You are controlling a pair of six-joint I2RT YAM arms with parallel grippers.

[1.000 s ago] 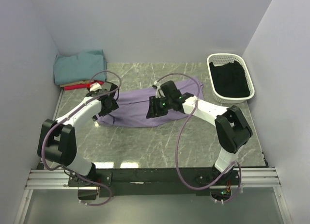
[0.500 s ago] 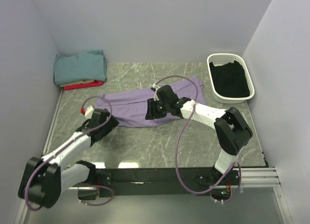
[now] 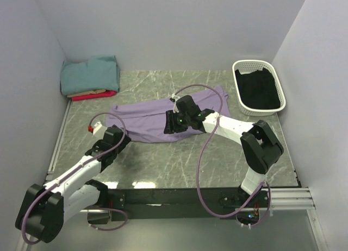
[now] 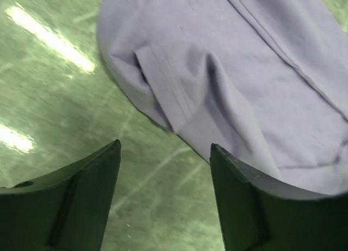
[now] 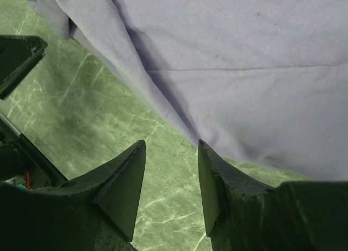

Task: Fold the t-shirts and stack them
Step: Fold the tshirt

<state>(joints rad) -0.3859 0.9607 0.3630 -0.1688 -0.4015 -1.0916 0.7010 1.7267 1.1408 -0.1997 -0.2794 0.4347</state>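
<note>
The lavender t-shirt (image 3: pixel 142 119) is laid lengthwise across the middle of the marble tabletop (image 3: pixel 174 164), and a short sleeve (image 4: pixel 163 93) is bunched at its left end. The left pincer (image 3: pixel 119 139) is held near that end, above bare tabletop, with its jaws apart and nothing gripped between them. The right pincer (image 3: pixel 169 125) is placed at the near edge of the shirt, about midway along it. Its jaws are also spread and nothing is clamped; whether cloth is touched cannot be told. In the far left corner a folded stack is seen: a teal t-shirt (image 3: pixel 89 74) on top, a tan t-shirt (image 3: pixel 87 92) beneath it and a red t-shirt (image 3: pixel 93 96) lowest. A white basket (image 3: pixel 255 62) with dark cloth inside is set at the far right
</note>
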